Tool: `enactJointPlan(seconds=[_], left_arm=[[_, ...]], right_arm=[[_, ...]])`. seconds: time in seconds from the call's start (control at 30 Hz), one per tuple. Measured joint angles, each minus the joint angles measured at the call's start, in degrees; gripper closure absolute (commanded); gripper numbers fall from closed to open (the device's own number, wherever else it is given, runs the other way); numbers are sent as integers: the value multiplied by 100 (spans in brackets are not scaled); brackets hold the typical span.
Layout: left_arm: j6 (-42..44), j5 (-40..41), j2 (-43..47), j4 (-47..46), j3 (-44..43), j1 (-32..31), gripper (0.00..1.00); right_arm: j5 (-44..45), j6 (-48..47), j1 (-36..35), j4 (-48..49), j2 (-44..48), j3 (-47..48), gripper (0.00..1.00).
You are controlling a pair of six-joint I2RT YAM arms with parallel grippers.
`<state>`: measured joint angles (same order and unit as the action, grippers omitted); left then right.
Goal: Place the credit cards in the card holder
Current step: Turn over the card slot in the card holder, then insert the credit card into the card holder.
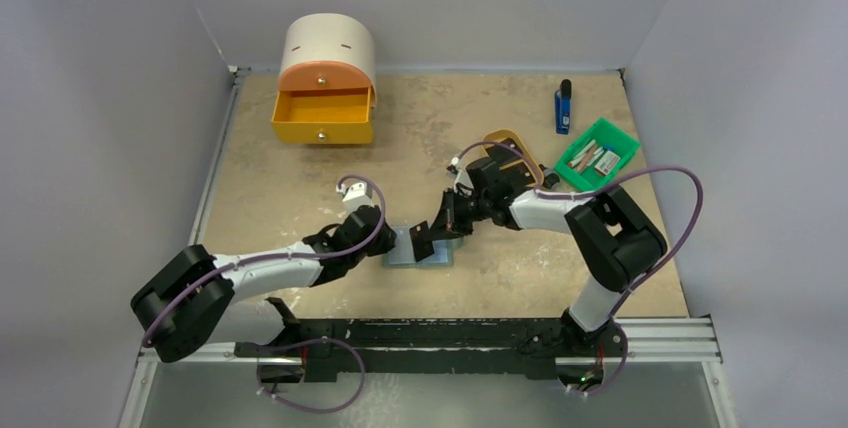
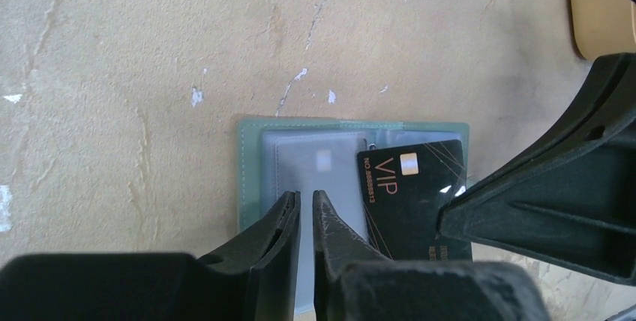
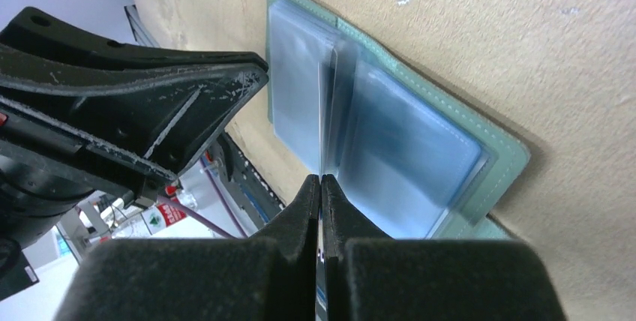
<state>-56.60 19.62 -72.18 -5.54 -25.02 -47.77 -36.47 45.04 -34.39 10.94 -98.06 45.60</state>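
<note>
Left wrist view: the credit card (image 2: 409, 186) clamped in my right fingers (image 3: 300, 216) could skid over the card holder (image 2: 251, 156) pocket's slick mouth beside my left fingers (image 2: 285, 223), which are nearly together.

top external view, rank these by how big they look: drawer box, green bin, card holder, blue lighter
1. drawer box
2. green bin
3. card holder, which is partly covered, so second against third is less sure
4. blue lighter
</note>
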Motion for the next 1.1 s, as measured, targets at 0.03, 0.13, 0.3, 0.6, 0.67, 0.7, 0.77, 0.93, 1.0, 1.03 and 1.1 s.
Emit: enactJointPlan(seconds=[0.03, 0.13, 0.3, 0.6, 0.67, 0.7, 0.77, 0.93, 1.0, 1.03, 1.1], left_arm=[[0, 2, -11, -37, 2, 0, 93], [-2, 24, -55, -96, 17, 0, 97], [-133, 118, -101, -210, 170, 0, 97], [-258, 181, -90, -345, 245, 0, 98], [-262, 184, -101, -358, 245, 0, 98], [-262, 184, -107, -369, 245, 0, 98], [-262, 184, -111, -382, 245, 0, 98], [-264, 184, -111, -389, 247, 0, 98], [-262, 184, -111, -389, 245, 0, 98], [-262, 184, -111, -389, 247, 0, 98], [-262, 186, -111, -387, 245, 0, 98]], right_arm=[[0, 2, 0, -11, 46, -33, 100], [-7, 59, 0, 4, 243, -186, 100], [-52, 197, 7, 186, 358, -450, 100], [-90, 299, 7, 299, 345, -549, 100], [-120, 321, 7, 363, 308, -549, 100], [-157, 343, 7, 409, 269, -549, 100], [-208, 387, 7, 496, 170, -549, 100], [-271, 496, 7, 688, -28, -549, 100], [-306, 557, 7, 758, -52, -549, 100], [-310, 581, 7, 787, -55, -549, 100], [-295, 632, 7, 802, -55, -549, 100]])
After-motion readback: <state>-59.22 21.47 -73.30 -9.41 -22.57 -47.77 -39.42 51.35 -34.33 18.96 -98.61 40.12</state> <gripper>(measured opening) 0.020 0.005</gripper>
